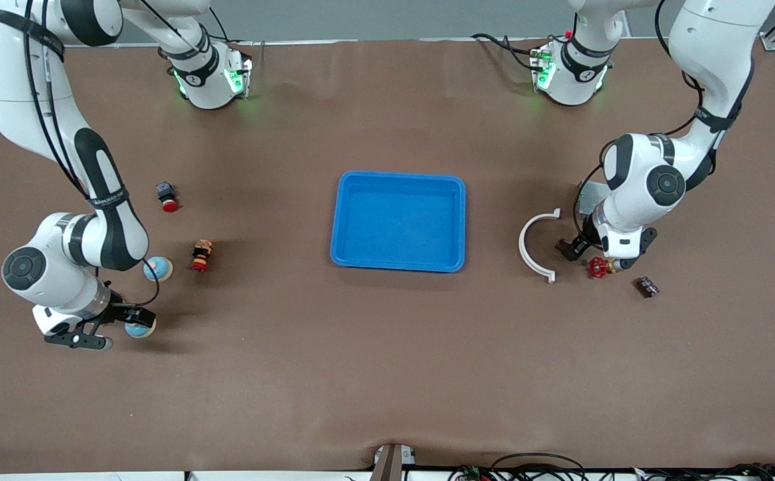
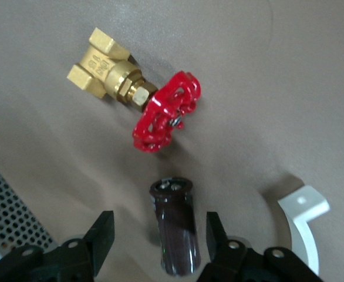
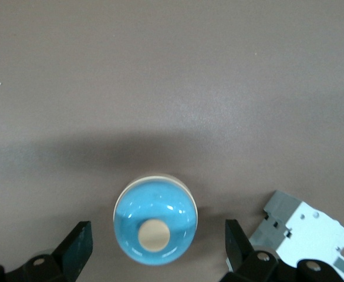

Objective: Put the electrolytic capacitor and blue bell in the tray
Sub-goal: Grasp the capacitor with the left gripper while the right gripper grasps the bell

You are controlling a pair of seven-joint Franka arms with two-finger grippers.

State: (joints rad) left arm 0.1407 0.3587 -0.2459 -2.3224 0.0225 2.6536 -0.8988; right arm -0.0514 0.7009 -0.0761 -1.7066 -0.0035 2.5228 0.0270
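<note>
L gripper point(image 2: 160, 235) straddles the capacitor point(image 2: 175, 232) by the red valve point(image 2: 166, 117), fingers spread, not yet pinching. R gripper point(image 3: 157, 247) spread around the bell point(image 3: 155, 228). Tray point(image 1: 397, 220) mid-table, empty.

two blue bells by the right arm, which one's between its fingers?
The blue bell nearer the front camera sits between the right gripper's open fingers. The other bell lies farther from the camera, beside the arm's wrist, outside the jaws.
</note>
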